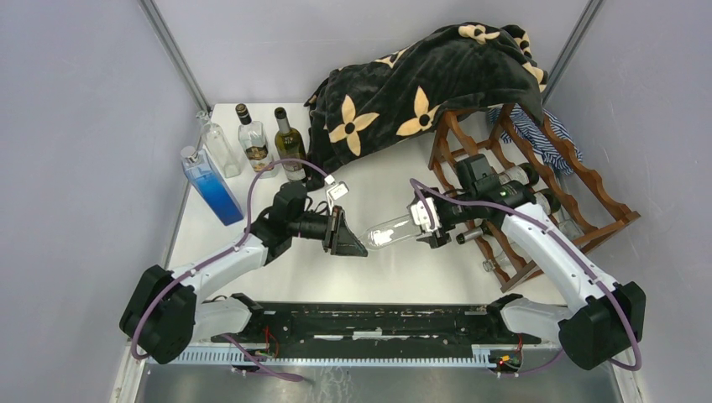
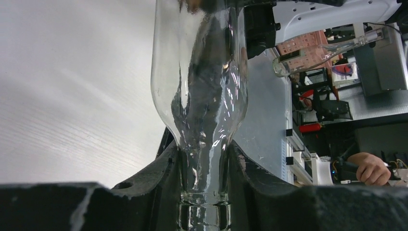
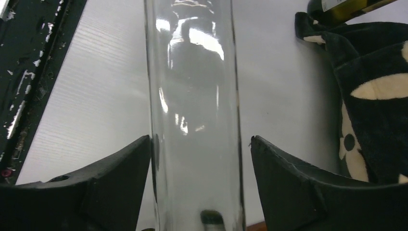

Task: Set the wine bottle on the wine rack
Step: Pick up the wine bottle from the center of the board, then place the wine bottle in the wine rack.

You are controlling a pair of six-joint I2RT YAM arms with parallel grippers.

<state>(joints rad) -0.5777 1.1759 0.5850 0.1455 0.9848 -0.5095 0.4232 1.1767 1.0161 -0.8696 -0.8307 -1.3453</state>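
Note:
A clear glass wine bottle (image 1: 393, 231) hangs level above the table between my two grippers. My left gripper (image 1: 354, 243) is shut on its neck; in the left wrist view both black fingers press the neck of the bottle (image 2: 199, 72) just above the lip, at my left gripper (image 2: 204, 147). My right gripper (image 1: 428, 220) straddles the bottle's body. In the right wrist view the bottle (image 3: 192, 72) touches the left finger (image 3: 120, 178), while a gap shows beside the right one, so my right gripper (image 3: 200, 142) is open. The dark reddish-brown wine rack (image 1: 588, 189) stands at the right, behind the right arm.
A black blanket with cream flowers (image 1: 420, 84) drapes over the rack's back, with a striped cloth (image 1: 537, 126) beside it. The rack holds a few clear bottles (image 1: 520, 176). At the back left stand a blue bottle (image 1: 212, 186), a clear bottle (image 1: 220, 147) and two wine bottles (image 1: 290, 144).

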